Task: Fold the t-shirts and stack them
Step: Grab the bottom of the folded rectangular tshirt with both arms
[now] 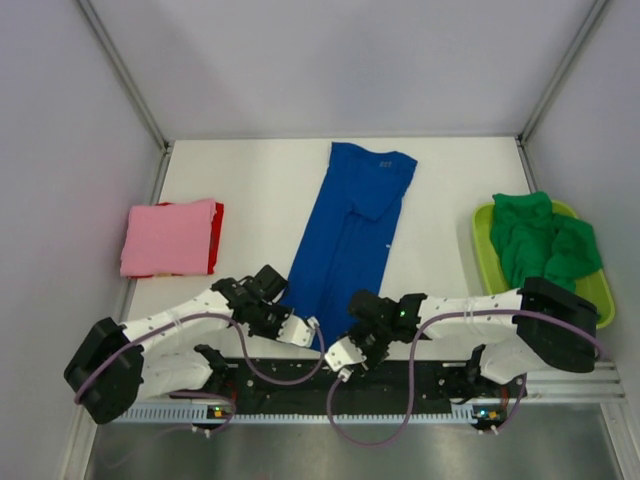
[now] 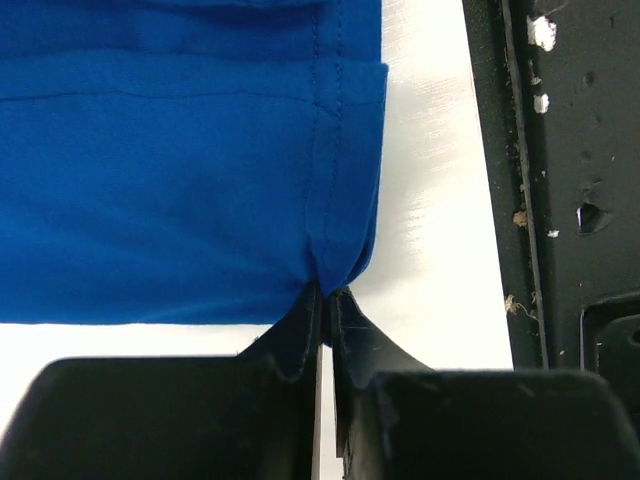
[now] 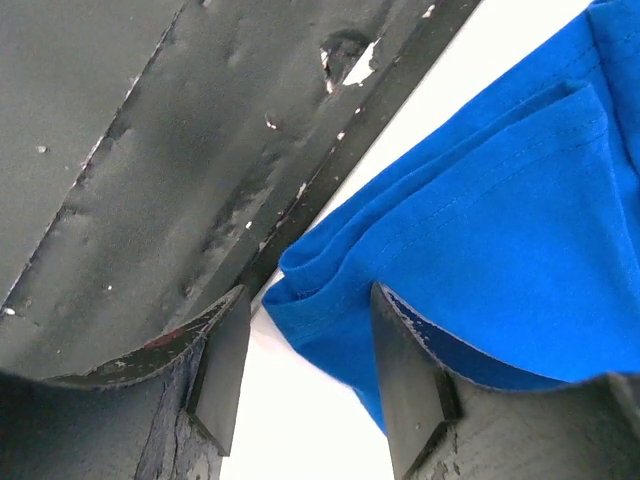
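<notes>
Blue tee (image 1: 350, 225) lies folded lengthwise on the table (image 1: 250, 180). I see my left gripper (image 2: 325, 300) pinching its near hem corner, while my right gripper (image 3: 310, 345) is spread around the other near corner. Pink tee (image 1: 168, 237) sits folded at left; green tees (image 1: 540, 240) fill the basket (image 1: 600, 292).

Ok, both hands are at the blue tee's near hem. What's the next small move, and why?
Probably close the right hand on the hem. The left hand is pinched shut on its corner of the blue tee, while the right is open with cloth between its fingers.
</notes>
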{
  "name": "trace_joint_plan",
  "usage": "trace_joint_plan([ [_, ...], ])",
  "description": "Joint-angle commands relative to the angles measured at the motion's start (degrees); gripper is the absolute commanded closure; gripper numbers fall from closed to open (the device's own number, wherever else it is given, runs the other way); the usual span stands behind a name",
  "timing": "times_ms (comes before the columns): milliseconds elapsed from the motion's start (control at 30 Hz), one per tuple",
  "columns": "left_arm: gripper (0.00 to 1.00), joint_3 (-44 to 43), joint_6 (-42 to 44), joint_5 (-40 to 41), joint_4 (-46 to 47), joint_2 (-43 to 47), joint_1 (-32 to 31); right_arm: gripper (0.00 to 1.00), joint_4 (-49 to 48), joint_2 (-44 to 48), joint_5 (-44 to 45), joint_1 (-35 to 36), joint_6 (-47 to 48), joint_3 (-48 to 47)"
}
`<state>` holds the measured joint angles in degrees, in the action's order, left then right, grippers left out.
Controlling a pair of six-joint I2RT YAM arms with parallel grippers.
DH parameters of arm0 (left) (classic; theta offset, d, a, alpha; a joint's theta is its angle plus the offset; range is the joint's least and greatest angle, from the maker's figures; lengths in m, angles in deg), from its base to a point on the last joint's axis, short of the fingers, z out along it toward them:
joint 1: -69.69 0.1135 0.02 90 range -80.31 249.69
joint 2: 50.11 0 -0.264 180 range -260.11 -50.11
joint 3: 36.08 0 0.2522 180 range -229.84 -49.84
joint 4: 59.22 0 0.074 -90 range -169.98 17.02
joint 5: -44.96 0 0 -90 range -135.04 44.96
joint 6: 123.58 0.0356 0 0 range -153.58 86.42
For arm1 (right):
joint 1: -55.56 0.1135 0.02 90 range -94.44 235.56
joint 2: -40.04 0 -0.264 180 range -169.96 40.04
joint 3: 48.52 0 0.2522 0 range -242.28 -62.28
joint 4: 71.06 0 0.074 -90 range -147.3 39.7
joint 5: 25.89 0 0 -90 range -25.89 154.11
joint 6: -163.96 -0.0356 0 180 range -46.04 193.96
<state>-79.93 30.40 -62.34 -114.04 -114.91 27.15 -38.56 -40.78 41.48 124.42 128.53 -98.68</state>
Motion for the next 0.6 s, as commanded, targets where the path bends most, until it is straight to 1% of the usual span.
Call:
trace_joint_plan([
  [0, 1.0, 1.79, -2.55, 1.04, 1.95, -2.35, -1.66, 0.49, 5.16, 0.22, -0.13, 0.84, 3.71, -1.39],
  [33, 1.0, 1.26, -3.51, 0.87, 1.86, -2.53, -2.1, 0.52, 4.99, -0.21, -0.39, 0.92, 3.18, -1.56],
  [67, 1.0, 0.74, -4.56, 0.69, 1.77, -2.7, -2.63, 0.58, 5.08, -0.92, -0.92, 0.92, 2.83, -1.91],
  [100, 1.0, -0.05, -6.23, 0.43, 1.77, -2.97, -3.33, 0.72, 5.16, -1.44, -1.62, 0.92, 2.48, -2.27],
  [133, 1.0, -0.93, -7.81, 0.42, 1.77, -3.14, -3.77, 0.88, 5.95, -1.8, -2.23, 0.92, 2.3, -2.88],
  [167, 1.0, -1.98, -9.65, 0.34, 1.77, -3.41, -3.95, 1.0, 7.43, -1.89, -2.5, 0.92, 2.65, -3.49],
  [267, 1.0, -5.32, -12.48, 0.51, -0.15, -2.62, -4.04, 1.0, 10.17, 1.7, -0.66, 0.84, 1.34, -3.33],
  [333, 1.0, -7.78, -13.18, 1.12, -1.21, -1.48, -4.04, 1.0, 10.0, 5.12, -1.0, -1.26, -1.12, -2.97],
  [433, 1.0, -12.96, -17.47, 5.15, -0.43, -2.26, -3.95, 1.0, 8.69, 9.44, -1.8, -7.49, -6.39, -4.55],
  [500, 1.0, -16.74, -19.51, 8.58, -0.08, -4.54, -3.43, 1.0, 8.42, 11.2, -2.41, -11.89, -8.68, -5.87],
  [567, 1.0, -22.19, -20.74, 10.09, -0.6, -8.05, -2.55, 1.0, 7.72, 11.73, -3.2, -17.51, -10.7, -7.01],
])
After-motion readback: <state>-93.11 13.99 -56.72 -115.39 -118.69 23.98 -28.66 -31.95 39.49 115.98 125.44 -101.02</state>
